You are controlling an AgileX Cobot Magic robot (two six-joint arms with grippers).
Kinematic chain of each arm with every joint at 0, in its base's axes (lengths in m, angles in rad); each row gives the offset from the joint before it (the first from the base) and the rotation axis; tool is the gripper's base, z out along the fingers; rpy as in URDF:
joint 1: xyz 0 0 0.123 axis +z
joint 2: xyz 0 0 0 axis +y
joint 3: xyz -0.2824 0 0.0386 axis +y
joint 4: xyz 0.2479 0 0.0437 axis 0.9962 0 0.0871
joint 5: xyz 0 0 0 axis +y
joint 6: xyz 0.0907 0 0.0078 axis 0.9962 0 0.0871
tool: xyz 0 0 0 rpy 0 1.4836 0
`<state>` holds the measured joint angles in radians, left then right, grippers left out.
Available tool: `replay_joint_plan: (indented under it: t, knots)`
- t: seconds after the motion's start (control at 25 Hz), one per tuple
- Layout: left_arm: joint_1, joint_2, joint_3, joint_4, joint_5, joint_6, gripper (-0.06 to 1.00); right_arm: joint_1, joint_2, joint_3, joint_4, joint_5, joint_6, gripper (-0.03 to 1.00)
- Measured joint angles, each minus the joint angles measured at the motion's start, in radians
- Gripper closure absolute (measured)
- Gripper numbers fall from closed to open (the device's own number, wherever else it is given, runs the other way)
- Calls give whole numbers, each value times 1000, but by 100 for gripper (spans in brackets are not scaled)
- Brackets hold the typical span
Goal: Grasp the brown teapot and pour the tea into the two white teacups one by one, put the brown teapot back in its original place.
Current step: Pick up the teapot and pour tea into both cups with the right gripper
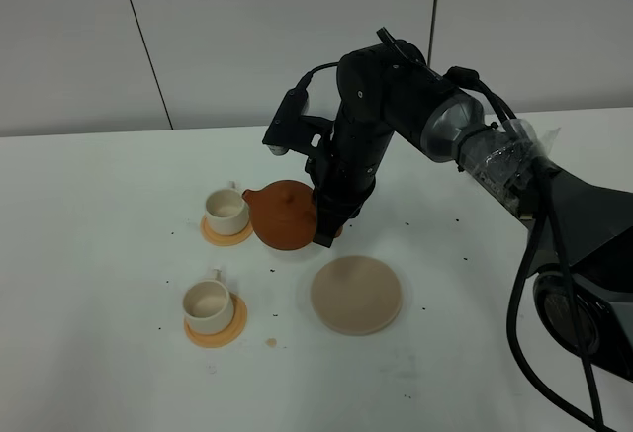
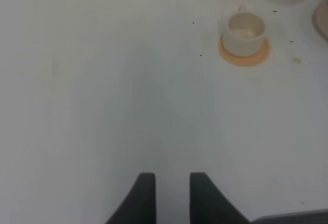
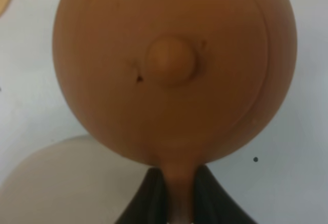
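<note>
right tool point(image 1: 323, 228) clamped tight on the loop handle point(image 3: 179, 197) of the brown teapot point(image 1: 283, 216), nothing else in it. left tool point(image 2: 171, 179) over bare counter point(image 1: 109, 383), jaws a narrow gap apart, empty

pot is off the beige disc point(image 1: 356, 296), just past its far-left edge. looks carried clear of the counter, can't confirm the gap under it. spout point(image 1: 251, 193) points away from the disc at the far teacup point(image 1: 226, 207), tip just beside the rim, not over the mouth as far as I can tell. no stream visible. near teacup point(image 1: 208, 301) sits left of the disc, well apart from the pot. each cup is on an orange coaster point(image 1: 216, 331)

reading this as lining up pour one, far cup. how I'd do it:
- move the spout tip a bit further from the disc until it's above the cup mouth, then tilt
- tilt by rolling the wrist slowly, the handle is thin and the pot may pivot in the jaws if I jerk
- lid point(image 3: 154, 85) probably just sits loose, keep the tilt modest
- stay above the rim, cup looks light and a nudge could shove it off its coaster
- level the pot before heading to the near cup
</note>
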<state>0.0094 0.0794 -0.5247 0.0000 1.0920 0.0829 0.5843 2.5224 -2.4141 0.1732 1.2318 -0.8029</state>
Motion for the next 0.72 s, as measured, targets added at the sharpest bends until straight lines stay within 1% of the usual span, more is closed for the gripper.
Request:
replay_joint_plan:
  t: [0.72]
  knots:
    - [0,0,0,0,0,0,71,0,0,0,1,-1,1,87]
